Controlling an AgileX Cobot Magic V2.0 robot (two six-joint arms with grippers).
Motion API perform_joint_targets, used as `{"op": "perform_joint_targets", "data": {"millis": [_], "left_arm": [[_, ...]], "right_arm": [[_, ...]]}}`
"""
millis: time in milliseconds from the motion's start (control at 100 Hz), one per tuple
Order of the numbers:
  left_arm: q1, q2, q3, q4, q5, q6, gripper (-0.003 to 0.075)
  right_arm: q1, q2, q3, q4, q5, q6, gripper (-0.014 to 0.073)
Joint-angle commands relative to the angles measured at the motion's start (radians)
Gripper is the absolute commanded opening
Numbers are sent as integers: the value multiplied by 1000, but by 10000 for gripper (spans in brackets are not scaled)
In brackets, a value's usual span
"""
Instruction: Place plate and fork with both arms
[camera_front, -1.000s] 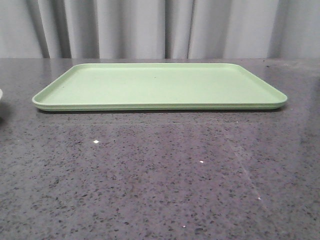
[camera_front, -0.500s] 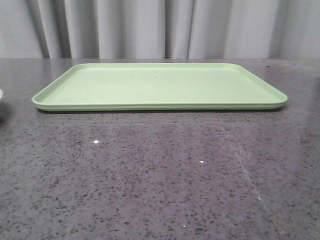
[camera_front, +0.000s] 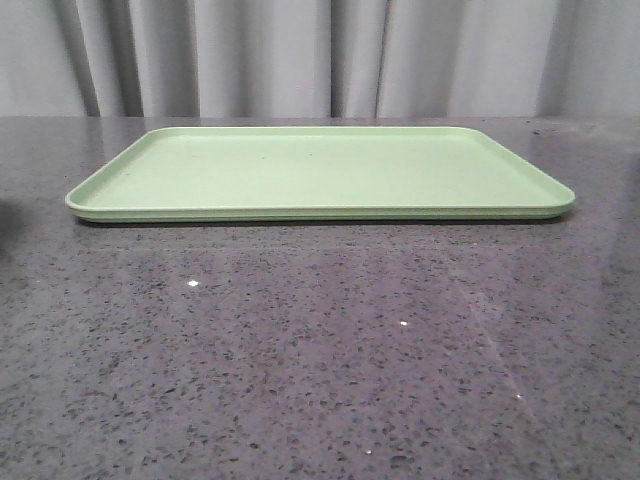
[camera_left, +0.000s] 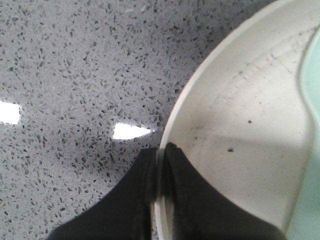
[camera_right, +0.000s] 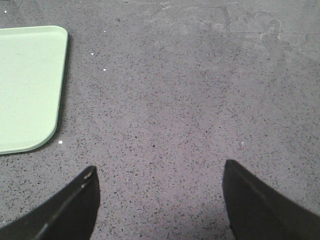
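Low front camera facing tray (camera_front: 320, 170) and curtain (camera_front: 320, 55); right wrist overhead sharing tray corner; left wrist close-up of white plate rim and tabletop.

1. Dark grey speckled stone-look countertop (camera_front: 320, 350) fills the foreground; glossy.
2. Small bright light glints on it, likely overhead lamps reflected.
3. Behind it: pale grey curtain (camera_front: 300, 55) in vertical folds, spanning the full width.
4. Flat light green tray (camera_front: 320, 170) lies on the counter towards the back.
5. Counter past the tray's right end shows faint smudges, possibly wipe marks.
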Motion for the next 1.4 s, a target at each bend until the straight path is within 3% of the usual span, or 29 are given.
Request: {"op": "perform_joint_targets", "data": {"millis": [0,200,490,650,1020,1270,1390], "left_arm": [[0,-14,-20,-24,-14,1,-20],[12,-45,-23,-48,-12,1,-20],[127,-150,-80,-257,14,102,-20],[155,-197,-92,-285,35,115,-20],[155,-223,-203,-375,63,146,-20],[149,-215,-244,-556,20,221,-20],[94,-182,-244,-646,-32,251,-21]], "right_arm": [[1,12,-34,-10,-74,-3,523],[1,12,-34,-10,-75,-3,523],[1,12,-34,-10,-76,-3,523],[1,12,-34,-10,-76,-3,523],[1,12,-34,-10,-76,-3,523],[1,12,-34,-10,-74,-3,523],[1,12,-34,-10,-74,-3,523]]}}
